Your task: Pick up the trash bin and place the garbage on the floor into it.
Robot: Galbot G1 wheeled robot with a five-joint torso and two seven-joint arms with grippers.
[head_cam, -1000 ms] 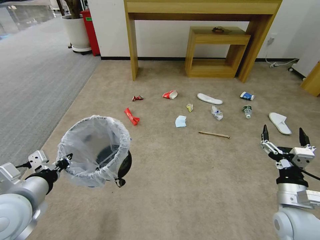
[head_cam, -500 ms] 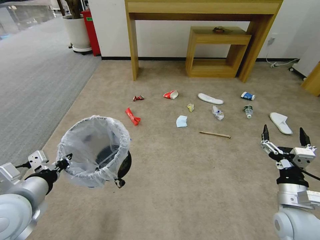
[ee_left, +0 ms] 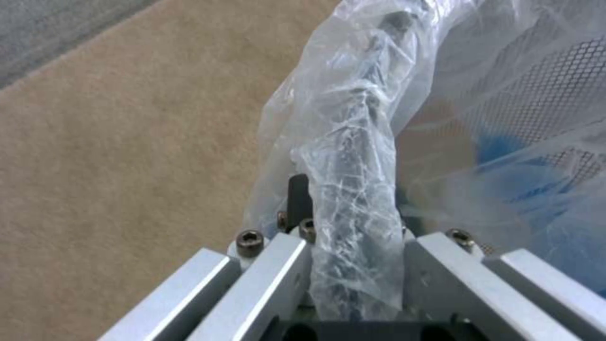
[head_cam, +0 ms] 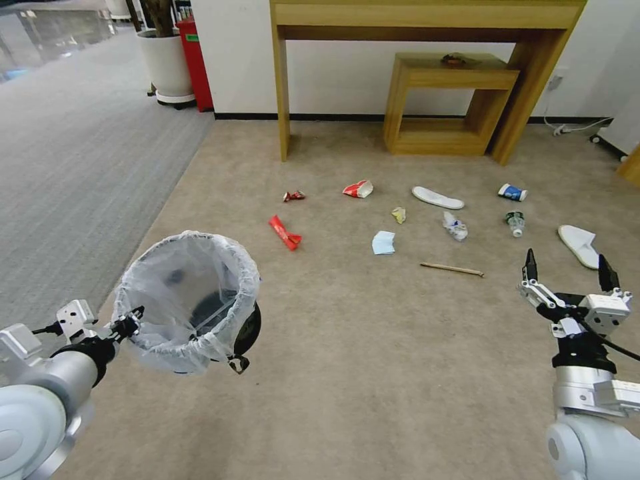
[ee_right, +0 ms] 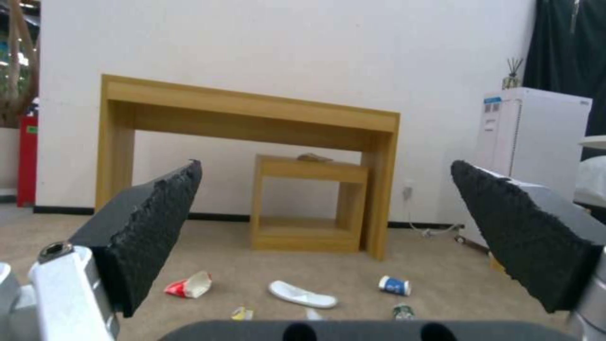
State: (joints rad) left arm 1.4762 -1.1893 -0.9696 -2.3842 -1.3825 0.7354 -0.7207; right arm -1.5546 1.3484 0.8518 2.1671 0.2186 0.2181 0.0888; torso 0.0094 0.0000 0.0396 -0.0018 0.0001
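At lower left of the head view, the left hand grips the bagged rim of the bin, holding it above the floor. The garbage lies across mid-frame: a red wrapper, a red cup, a blue paper, a stick, a slipper. At lower right, the right hand hangs wide and empty.
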